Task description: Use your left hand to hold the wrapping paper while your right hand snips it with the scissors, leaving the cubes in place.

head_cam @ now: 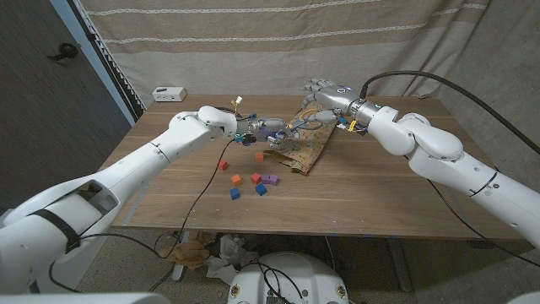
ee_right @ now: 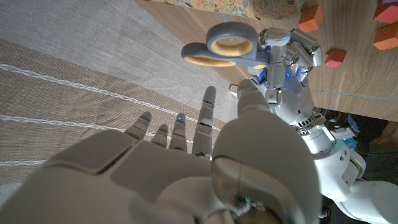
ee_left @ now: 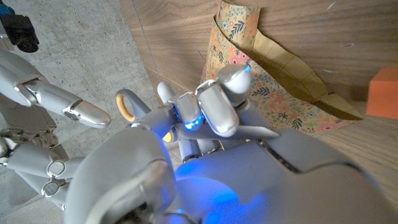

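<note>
scissors held in left hand at wrapping paper edge; right hand spread empty above.

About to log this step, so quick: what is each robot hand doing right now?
Left robot hand: holding the scissors.
Right robot hand: open, fingers spread, holding nothing.

Wrapping paper: floral print, kraft-brown underside, creased, lying mid-table.
Scissors: grey handles with yellow-lined loops, raised off the table by the left hand.
Cubes: orange, red, blue, purple; scattered just before the paper.
</note>
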Tool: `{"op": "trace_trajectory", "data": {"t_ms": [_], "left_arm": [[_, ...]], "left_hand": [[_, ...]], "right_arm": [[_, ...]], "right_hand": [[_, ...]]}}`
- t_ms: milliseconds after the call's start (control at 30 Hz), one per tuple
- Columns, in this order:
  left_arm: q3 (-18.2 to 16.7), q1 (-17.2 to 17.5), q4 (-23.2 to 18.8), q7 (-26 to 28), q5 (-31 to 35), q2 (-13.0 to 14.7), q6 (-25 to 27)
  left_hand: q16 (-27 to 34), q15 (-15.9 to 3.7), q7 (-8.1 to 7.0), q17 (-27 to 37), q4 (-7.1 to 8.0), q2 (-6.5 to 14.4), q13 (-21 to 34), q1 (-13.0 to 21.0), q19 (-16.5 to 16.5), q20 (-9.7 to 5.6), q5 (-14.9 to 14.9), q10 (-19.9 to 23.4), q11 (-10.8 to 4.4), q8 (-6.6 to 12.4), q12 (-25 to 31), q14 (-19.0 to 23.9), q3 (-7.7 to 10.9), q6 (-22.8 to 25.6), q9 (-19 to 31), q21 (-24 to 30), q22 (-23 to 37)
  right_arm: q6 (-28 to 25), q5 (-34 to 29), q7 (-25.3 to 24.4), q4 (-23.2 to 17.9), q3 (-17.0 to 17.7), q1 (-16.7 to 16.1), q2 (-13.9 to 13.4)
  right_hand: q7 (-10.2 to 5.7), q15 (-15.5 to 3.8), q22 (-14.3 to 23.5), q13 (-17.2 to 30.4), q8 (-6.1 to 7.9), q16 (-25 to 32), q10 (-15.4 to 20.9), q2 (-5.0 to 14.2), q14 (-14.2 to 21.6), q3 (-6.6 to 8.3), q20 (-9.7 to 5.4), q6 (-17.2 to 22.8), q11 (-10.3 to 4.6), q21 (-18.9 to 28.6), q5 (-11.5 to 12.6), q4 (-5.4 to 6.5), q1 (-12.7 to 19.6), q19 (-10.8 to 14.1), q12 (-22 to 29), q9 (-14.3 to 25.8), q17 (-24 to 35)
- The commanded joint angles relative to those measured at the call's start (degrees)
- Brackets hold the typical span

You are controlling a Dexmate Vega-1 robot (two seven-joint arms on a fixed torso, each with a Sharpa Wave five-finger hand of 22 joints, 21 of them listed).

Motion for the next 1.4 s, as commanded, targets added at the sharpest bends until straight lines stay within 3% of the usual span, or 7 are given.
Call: {"op": "trace_trajectory", "data": {"t_ms": [33,433,533,1400], "left_arm": [[-0.3,0.8,-1.5,0.8,0.1,0.7,0.4],[-0.5,1.2,-2.2,1.1,0.0,1.1,0.5],[0.2,1.2,-4.1,2.9,2.6,2.0,0.5],[-1.0,1.8,-2.2,1.5,0.2,1.5,0.0]], "left_hand": [[0.2,-0.02,-0.20,0.1,-0.13,0.5,0.2,0.2,-0.2,-2.27,0.2,0.2,-0.53,-0.09,0.0,0.1,0.04,-0.2,0.2,0.1,-0.1],[0.2,-0.02,-0.20,0.1,-0.16,0.5,0.2,0.2,-0.2,-2.26,0.2,0.2,-0.54,-0.15,0.0,0.1,0.08,0.0,0.0,0.2,-0.1],[0.2,-0.02,-0.30,0.1,-0.17,0.5,0.2,0.2,-0.4,-2.27,0.2,0.2,-0.53,-0.04,0.0,0.1,0.07,-0.1,0.2,0.0,-0.4],[0.1,-0.01,-0.29,0.1,-0.21,0.4,0.2,0.1,-0.5,-2.27,0.2,0.1,-0.53,-0.16,0.0,0.1,0.08,0.0,0.0,0.2,-0.8]], "right_arm": [[-0.1,0.2,2.9,-0.3,0.1,0.9,-0.6],[-0.7,-0.4,5.1,-0.9,-0.1,1.3,-1.0],[-1.0,-0.5,5.8,-1.0,-0.2,1.5,-0.9],[-2.7,-4.0,11.2,-1.1,-2.5,3.9,-0.1]], "right_hand": [[-0.40,-0.37,0.0,0.0,0.68,0.4,0.7,0.03,0.5,0.56,0.28,1.2,-0.22,0.2,-0.4,0.08,0.8,0.5,0.3,0.5,0.1],[-0.51,-0.45,0.0,0.0,0.68,0.2,0.6,-0.11,0.5,0.77,0.07,0.8,-0.49,0.2,-0.7,0.10,0.9,0.6,0.2,1.0,0.1],[-0.26,-0.45,0.0,0.0,0.63,0.2,0.6,-0.13,0.5,0.82,0.11,0.5,-0.46,0.1,-0.8,0.12,0.9,0.5,0.2,1.1,0.1],[-0.01,-0.29,0.1,0.0,1.10,0.1,1.0,-0.18,0.5,1.56,0.03,1.0,-0.36,0.1,-1.3,-0.11,1.5,0.7,0.2,2.0,0.1]]}}
